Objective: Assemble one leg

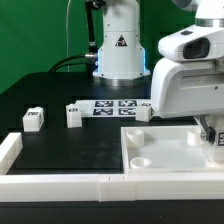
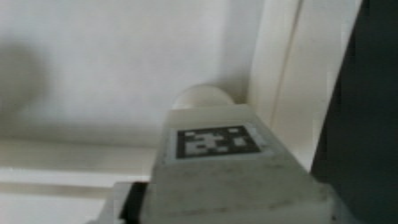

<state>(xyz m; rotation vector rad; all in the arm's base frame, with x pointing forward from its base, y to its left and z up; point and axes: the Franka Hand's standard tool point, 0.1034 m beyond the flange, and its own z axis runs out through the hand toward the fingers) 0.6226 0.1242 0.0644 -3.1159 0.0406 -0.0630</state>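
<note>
In the wrist view a white leg (image 2: 217, 150) with a black-and-white tag fills the lower middle. It sits between the jaws of my gripper (image 2: 222, 208), and a dark finger (image 2: 135, 200) shows at its side. The leg's tip is close over the large white panel (image 2: 89, 110), near a round corner socket (image 2: 205, 95) by the panel's raised edge. In the exterior view my gripper (image 1: 213, 138) hangs low over the right edge of the panel (image 1: 165, 150). Three more legs (image 1: 33, 118) (image 1: 74, 115) (image 1: 143, 112) lie on the black table.
The marker board (image 1: 112, 105) lies behind the loose legs. A white rail (image 1: 60, 184) runs along the table's front and turns up the exterior view's left side (image 1: 9, 150). The robot base (image 1: 118, 50) stands at the back.
</note>
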